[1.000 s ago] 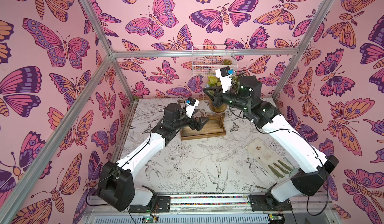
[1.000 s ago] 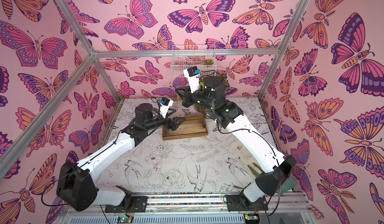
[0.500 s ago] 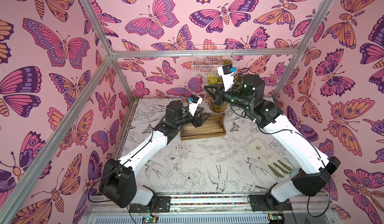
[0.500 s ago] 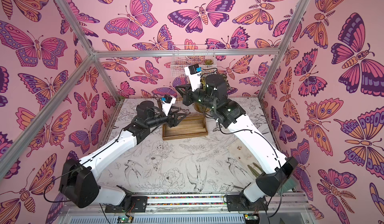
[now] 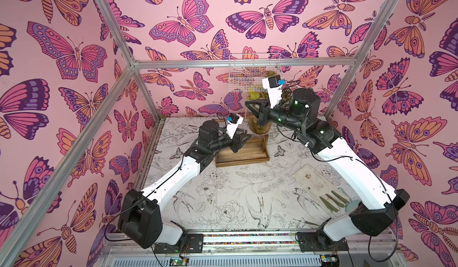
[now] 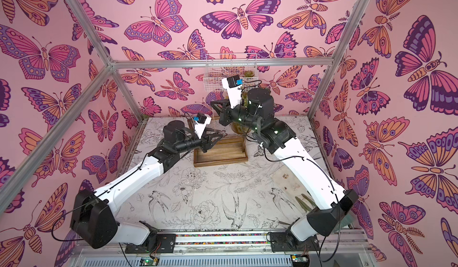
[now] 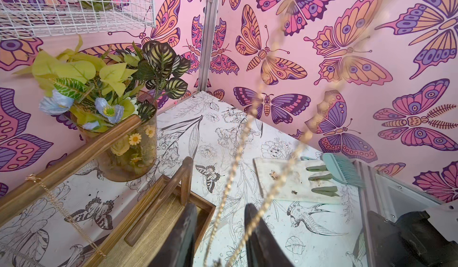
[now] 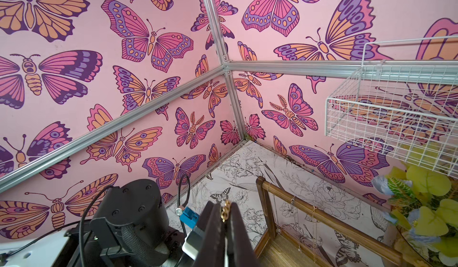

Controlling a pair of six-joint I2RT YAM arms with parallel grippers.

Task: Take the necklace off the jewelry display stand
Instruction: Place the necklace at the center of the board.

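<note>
Necklace (image 8: pixel 226 210) clamped in right gripper (image 8: pixel 225 220); left gripper (image 7: pixel 220 207) jaws parted around it. Dangling loop may be snagged on jewelry display stand (image 5: pixel 247 154).

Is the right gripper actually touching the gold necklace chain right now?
Touching. The right wrist view shows gold links of the necklace pinched at the tip of the shut right gripper, with no gap around them.
</note>
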